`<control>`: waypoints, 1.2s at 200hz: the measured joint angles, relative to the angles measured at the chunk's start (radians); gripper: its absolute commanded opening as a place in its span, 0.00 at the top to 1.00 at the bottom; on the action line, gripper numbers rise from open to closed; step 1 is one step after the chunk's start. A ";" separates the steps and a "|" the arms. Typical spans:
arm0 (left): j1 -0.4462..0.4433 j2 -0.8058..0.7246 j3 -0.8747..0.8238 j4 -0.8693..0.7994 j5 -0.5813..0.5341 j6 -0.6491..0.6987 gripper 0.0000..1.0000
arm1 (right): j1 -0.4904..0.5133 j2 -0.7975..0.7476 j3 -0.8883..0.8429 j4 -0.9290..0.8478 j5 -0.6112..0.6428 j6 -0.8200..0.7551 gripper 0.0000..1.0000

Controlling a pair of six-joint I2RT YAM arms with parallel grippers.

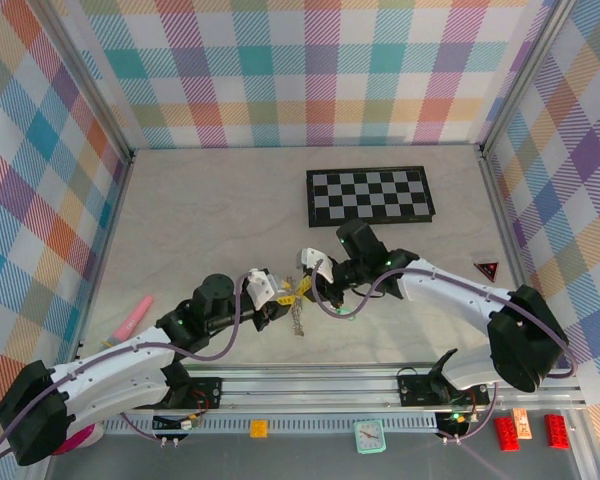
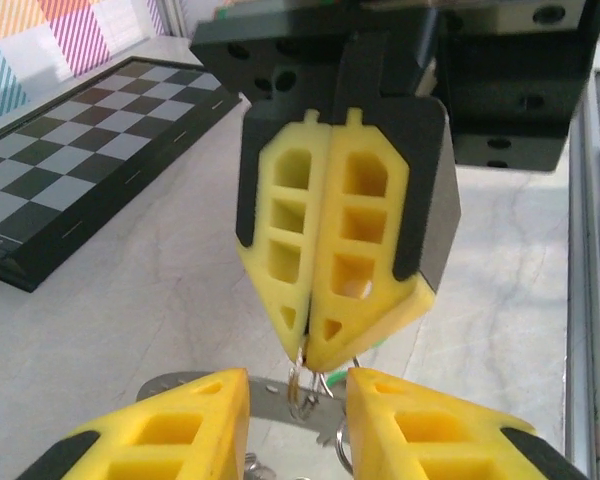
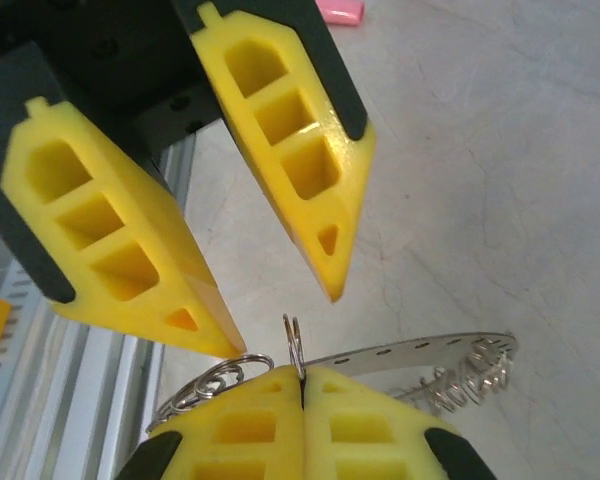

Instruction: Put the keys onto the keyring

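One flat silvery keyring point(image 3: 410, 352); edge perhaps beaded

Bright, even light from above leaves only faint, soft shadows on the table point(image 1: 210, 210) in the top view's lower middle. The left wrist view blurs the nearest yellow fingers point(image 2: 180, 430) along its bottom edge.

Keyring point(image 3: 410, 353) half behind right hand point(image 3: 302, 378)

Black-and-white checkerboard point(image 1: 370, 196) flat on far side of counter point(image 1: 210, 210), right of centre. Pink pen-like object point(image 1: 132, 318) near left wall. Dark triangular piece point(image 1: 487, 269) near right wall. Front ledge: orange block point(image 1: 259, 429), small clock point(image 1: 369, 436), red bricks point(image 1: 505, 432).
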 measured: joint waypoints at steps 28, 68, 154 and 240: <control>0.000 0.012 0.048 -0.085 -0.011 0.048 0.71 | 0.018 0.000 0.070 -0.100 0.069 -0.061 1.00; 0.000 0.029 0.054 -0.110 -0.010 0.071 0.75 | 0.046 -0.007 0.083 -0.170 0.116 -0.118 1.00; -0.001 0.063 0.054 -0.069 0.026 0.055 0.92 | 0.076 -0.010 0.088 -0.182 0.146 -0.147 1.00; 0.000 0.039 -0.047 0.084 0.049 0.024 1.00 | 0.016 -0.121 -0.056 -0.009 0.040 -0.048 0.63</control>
